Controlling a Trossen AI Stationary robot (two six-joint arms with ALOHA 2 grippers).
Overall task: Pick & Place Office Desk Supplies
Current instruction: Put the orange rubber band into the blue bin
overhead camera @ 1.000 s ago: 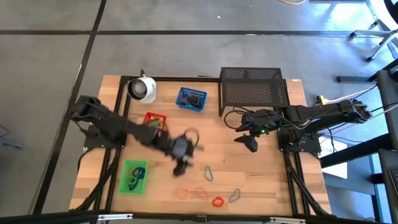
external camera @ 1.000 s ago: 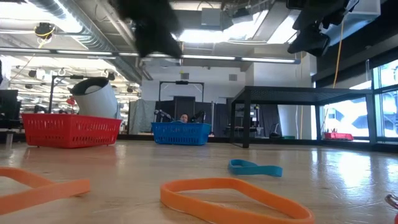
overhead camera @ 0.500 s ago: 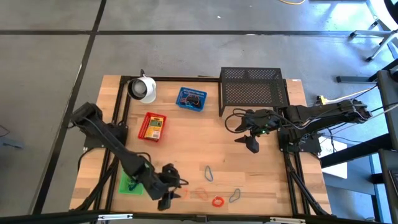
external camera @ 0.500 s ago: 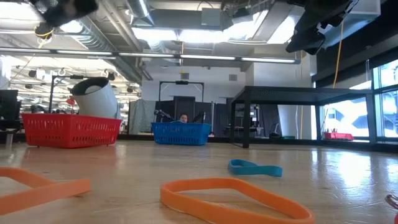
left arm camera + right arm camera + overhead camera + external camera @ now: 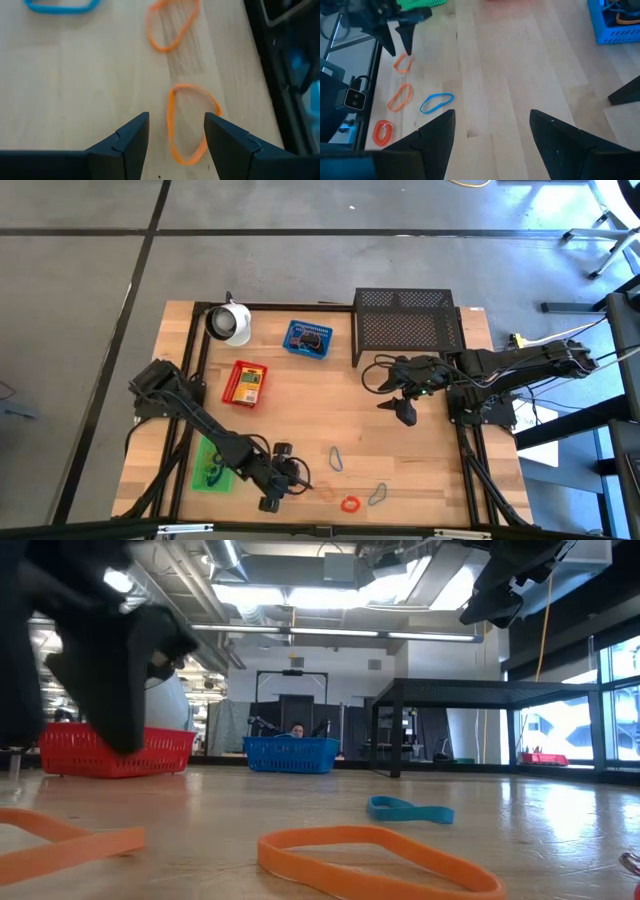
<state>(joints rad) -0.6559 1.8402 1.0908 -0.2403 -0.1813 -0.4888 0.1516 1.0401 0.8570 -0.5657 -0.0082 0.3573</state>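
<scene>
My left gripper [image 5: 287,480] [image 5: 176,120] is open near the table's near edge. Its fingers stand on either side of an orange band loop [image 5: 190,87] [image 5: 296,490], just above it. A second orange loop [image 5: 322,492], a red coiled band [image 5: 349,503], a blue loop [image 5: 336,458] and a grey loop [image 5: 378,495] lie flat nearby. The green tray [image 5: 213,465], red tray [image 5: 247,383] and blue tray [image 5: 307,339] sit on the table's left and middle. My right gripper [image 5: 403,412] [image 5: 492,117] hangs open above the table's right part, holding nothing.
A white cup-like object [image 5: 230,322] lies at the far left. A black mesh rack [image 5: 408,325] stands at the far right, beside my right arm. Bare wood [image 5: 400,465] lies between the bands and my right gripper. The near edge is close behind the bands.
My left gripper has swung from the middle of the table, near the red tray, toward the near edge and come down. It then shifted a little toward the right, over the orange band loop. The bands have stayed in place.
</scene>
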